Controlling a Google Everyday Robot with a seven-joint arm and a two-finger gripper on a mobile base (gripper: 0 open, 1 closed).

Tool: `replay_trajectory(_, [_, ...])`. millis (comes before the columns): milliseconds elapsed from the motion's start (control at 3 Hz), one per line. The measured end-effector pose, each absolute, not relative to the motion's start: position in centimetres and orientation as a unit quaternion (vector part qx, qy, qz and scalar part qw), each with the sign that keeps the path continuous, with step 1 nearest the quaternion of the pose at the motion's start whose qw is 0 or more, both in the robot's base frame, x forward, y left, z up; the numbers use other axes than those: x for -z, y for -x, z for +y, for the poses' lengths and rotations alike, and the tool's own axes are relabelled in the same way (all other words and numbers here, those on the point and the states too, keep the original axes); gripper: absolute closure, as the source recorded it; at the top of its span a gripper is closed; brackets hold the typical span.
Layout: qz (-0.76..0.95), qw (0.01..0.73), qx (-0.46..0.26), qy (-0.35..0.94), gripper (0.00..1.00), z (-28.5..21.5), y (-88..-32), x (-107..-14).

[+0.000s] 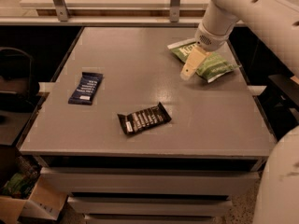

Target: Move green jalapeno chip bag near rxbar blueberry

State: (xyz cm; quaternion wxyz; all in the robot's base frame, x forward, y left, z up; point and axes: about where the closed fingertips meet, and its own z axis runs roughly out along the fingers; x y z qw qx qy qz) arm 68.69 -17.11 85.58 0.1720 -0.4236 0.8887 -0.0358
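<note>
The green jalapeno chip bag (210, 62) lies flat on the grey table at the far right, with white lettering at its left end. My gripper (190, 68) hangs from the white arm over the bag's left half, its cream fingers pointing down-left at the bag's near-left edge. The rxbar blueberry (86, 88), a dark navy wrapper with white text lines, lies at the left side of the table, far from the bag and gripper.
A black-wrapped bar with white lettering (143, 118) lies near the table's front centre. The table (140, 59) has drawers beneath its front edge. A railing runs behind it. A cardboard box (28, 199) sits on the floor at lower left.
</note>
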Motion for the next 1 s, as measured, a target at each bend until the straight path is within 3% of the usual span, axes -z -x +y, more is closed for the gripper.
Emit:
replay_trajectory(333, [0.889,0.168,0.028,0.426,0.17,-17.29,-68.91,-84.49])
replay_trajectory(1000, [0.886,0.165,0.017,0.434,0.63,-17.21,-69.25,-83.94])
